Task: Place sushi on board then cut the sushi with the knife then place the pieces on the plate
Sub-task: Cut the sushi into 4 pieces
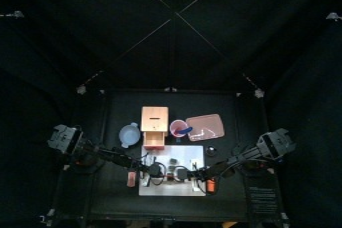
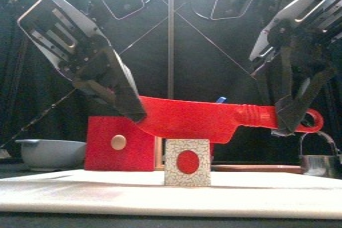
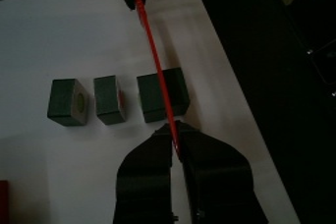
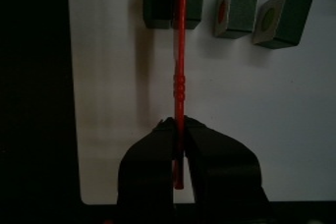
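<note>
A red toy knife (image 2: 214, 117) hangs level above the white cutting board (image 2: 80, 194), held at both ends. My left gripper (image 2: 134, 109) is shut on the blade end and my right gripper (image 2: 287, 115) is shut on the handle end. Three dark green sushi pieces lie in a row on the board (image 3: 79, 41). The knife's edge (image 3: 157, 61) runs over the end piece (image 3: 168, 92); the middle piece (image 3: 112, 100) and the far piece (image 3: 63, 100) lie beside it. From the front one piece (image 2: 189, 162) stands under the blade, showing a red centre.
Behind the board stand the wooden box with its red drawer front (image 2: 118, 142), the blue-grey bowl (image 2: 47, 153), the red cup (image 1: 178, 127) and the pink tray (image 1: 205, 127). A small reddish thing (image 1: 132, 177) lies by the board's left edge.
</note>
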